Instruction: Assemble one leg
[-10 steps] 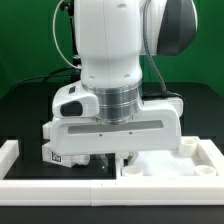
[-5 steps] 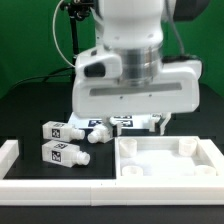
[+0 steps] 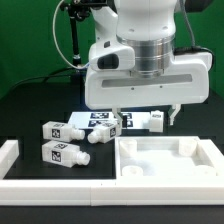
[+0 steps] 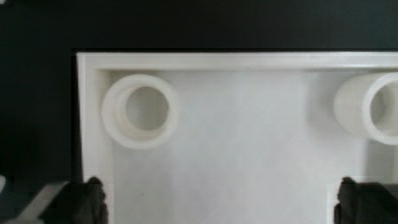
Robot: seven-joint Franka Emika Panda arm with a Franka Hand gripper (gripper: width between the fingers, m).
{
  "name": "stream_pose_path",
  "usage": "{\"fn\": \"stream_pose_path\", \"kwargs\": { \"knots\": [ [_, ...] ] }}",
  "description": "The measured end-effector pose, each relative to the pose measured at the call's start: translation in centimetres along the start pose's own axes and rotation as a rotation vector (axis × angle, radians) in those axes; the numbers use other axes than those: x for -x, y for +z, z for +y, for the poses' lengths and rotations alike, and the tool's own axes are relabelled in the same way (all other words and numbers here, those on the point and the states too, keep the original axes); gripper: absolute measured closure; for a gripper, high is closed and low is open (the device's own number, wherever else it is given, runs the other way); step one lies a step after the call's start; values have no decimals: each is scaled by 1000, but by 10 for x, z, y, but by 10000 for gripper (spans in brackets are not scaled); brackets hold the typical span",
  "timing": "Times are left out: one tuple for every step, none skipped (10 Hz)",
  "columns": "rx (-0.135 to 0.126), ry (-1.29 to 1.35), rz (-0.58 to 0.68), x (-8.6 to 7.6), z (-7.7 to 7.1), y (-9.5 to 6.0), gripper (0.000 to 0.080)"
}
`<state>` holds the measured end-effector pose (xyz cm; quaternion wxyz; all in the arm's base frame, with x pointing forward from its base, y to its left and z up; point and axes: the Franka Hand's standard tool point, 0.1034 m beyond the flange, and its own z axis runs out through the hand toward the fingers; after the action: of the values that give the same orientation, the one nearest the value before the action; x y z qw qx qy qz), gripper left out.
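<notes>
Two legs lie on the black table at the exterior view's left: one leg [image 3: 62, 131] and a nearer leg [image 3: 66, 153], each white with black-and-white tags and a round peg end. More tagged leg pieces [image 3: 148, 120] lie behind, partly hidden by my gripper. My gripper [image 3: 146, 118] hangs open and empty above the far edge of the large white tray-like panel [image 3: 170, 168]. In the wrist view my gripper [image 4: 224, 205] spans the panel [image 4: 240, 140] between two round sockets [image 4: 139, 108].
The marker board [image 3: 98, 117] lies behind the legs. A raised white border [image 3: 10, 152] runs along the left and front of the work area. A dark camera stand [image 3: 76, 30] stands at the back left.
My arm has risen and moved toward the exterior view's right, uncovering the legs on the table. It now hangs over the panel's far edge, and my gripper has opened.
</notes>
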<state>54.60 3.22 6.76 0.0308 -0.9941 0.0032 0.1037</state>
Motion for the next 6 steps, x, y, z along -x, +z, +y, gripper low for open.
{"fn": "stream_pose_path", "kwargs": {
  "knots": [
    [1,35,-107,23,-7,9,151],
    [-1,33,-217,46,-16,14,151],
    [-19,46,-282,60,-22,16,151],
    [-18,42,-360,78,-26,19,151],
    [-15,48,-432,88,-28,19,151],
    [-18,47,-462,83,-27,20,151]
  ]
}}
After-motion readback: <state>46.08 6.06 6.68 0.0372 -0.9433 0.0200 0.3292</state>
